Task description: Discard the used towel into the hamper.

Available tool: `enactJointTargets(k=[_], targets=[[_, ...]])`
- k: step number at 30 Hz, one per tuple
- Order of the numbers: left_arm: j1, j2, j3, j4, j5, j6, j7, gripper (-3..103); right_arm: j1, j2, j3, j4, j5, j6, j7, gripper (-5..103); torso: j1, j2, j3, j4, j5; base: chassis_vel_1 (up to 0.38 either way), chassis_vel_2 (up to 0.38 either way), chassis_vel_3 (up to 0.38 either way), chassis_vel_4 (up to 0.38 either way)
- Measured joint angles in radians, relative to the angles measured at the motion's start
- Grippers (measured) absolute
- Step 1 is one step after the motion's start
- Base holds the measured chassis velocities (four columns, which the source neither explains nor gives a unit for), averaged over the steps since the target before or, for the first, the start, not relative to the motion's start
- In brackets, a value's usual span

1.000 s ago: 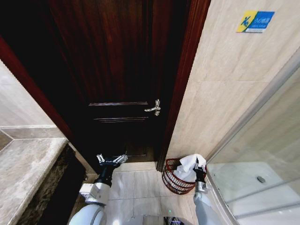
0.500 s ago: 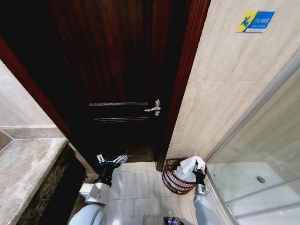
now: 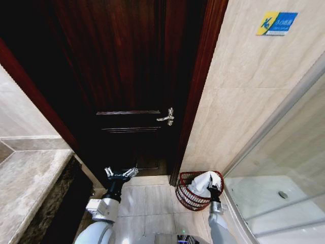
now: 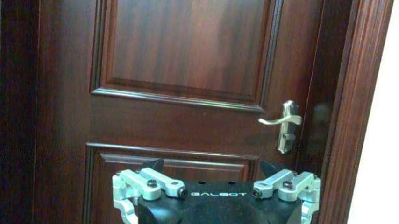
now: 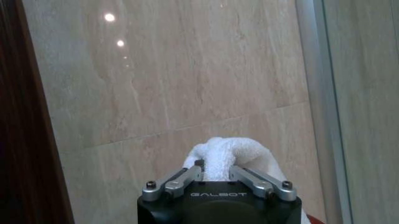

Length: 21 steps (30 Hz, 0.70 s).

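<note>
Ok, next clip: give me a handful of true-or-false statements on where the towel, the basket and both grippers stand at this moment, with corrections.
1. The right gripper is shut on the white terry towel. True.
2. The towel lies flat on the tiled floor beside the basket. False: it is bunched over the round reddish-brown wire hamper, held in the gripper.
3. The left gripper is open and holds nothing, facing the dark wooden door. True.
4. The hamper stands in front of the glass shower pane, away from the door. False: it stands on the floor by the door frame, against the beige tiled wall.
5. The door's silver lever handle is gripped by the left gripper. False: the gripper is below it, apart.
</note>
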Motion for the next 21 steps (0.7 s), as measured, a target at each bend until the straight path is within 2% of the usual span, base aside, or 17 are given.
enactJointTargets(k=[21], targets=[[0.000, 0.000, 0.000, 0.000, 0.000, 0.000, 0.000, 100, 0.020, -0.002, 0.006, -0.047, -0.018, 0.000, -0.005, 6, 0.000, 0.000, 0.000, 0.0000, 0.0000, 0.000, 0.000, 0.000, 0.000]])
